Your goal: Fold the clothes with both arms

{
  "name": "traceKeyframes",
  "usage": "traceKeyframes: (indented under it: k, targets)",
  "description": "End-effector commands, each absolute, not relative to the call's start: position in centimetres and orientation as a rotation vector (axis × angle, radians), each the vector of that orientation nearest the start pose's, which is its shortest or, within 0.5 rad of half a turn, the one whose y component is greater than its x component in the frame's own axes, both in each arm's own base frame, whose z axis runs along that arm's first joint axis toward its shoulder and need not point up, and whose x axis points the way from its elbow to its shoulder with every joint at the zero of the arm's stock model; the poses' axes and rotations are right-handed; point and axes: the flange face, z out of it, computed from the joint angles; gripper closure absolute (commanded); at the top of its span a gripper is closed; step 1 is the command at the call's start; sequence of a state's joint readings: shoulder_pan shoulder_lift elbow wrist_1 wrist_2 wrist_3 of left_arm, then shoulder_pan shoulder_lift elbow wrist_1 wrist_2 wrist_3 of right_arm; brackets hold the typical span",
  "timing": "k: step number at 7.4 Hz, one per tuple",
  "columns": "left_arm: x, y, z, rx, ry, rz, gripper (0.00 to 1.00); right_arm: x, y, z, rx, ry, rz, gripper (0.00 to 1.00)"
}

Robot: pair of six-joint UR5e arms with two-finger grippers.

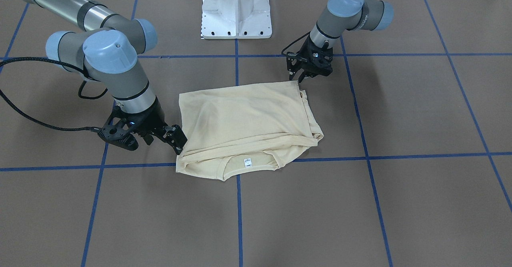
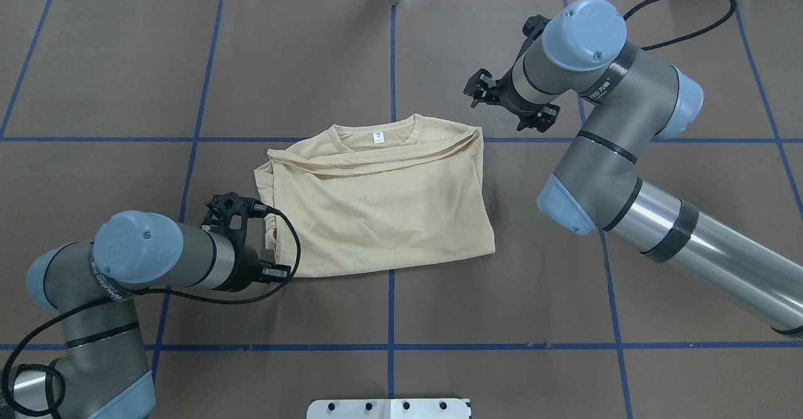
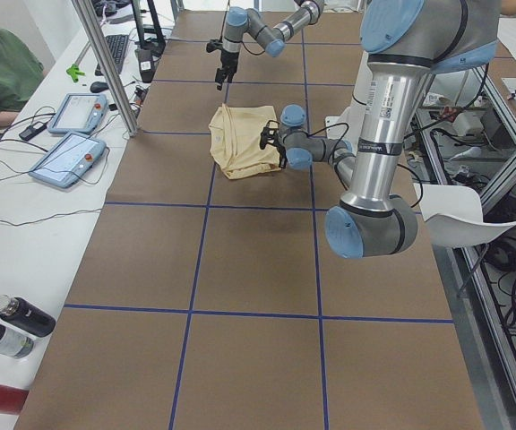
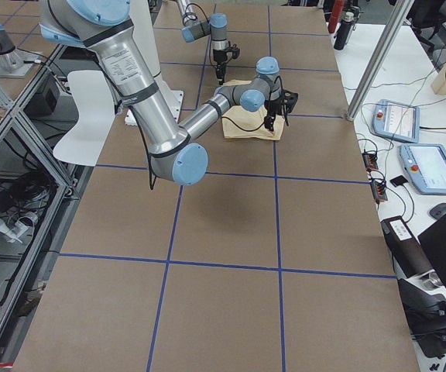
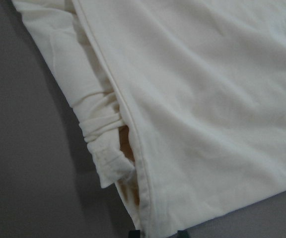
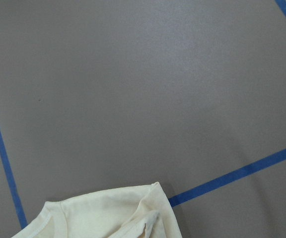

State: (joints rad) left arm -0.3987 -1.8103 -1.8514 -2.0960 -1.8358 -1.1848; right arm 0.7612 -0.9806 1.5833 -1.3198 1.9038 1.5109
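Hanging at the near left corner of the shirt, the left gripper has its jaws apart. Its wrist view shows two dark fingertips at the bottom edge, with the hem running between them. Whether they touch the cloth I cannot tell. A bunched sleeve lies just beside that hem. The right gripper is spread too, near the shirt's far right corner, and grips nothing. The shirt lies folded to a rough rectangle, plain side up, at the middle of the table. Its collar and white label are on the far side, across a blue tape line. The left arm reaches in from the near left, the right arm from the near right.
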Motion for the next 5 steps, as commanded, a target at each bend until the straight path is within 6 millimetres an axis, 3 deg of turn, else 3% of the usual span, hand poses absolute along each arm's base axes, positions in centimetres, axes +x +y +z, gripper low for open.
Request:
traceKeyframes:
  k: [1,5]
  targets:
    - [49.21,-31.83,34.05,0.174,1.054,0.135,0.62,-43.41,-55.24,27.96,0.052,-0.911,0.510,0.00]
    - [49.05,-31.85,34.39,0.171,1.046,0.132,0.62,-43.49,-55.17,27.96,0.051,-0.911,0.509,0.00]
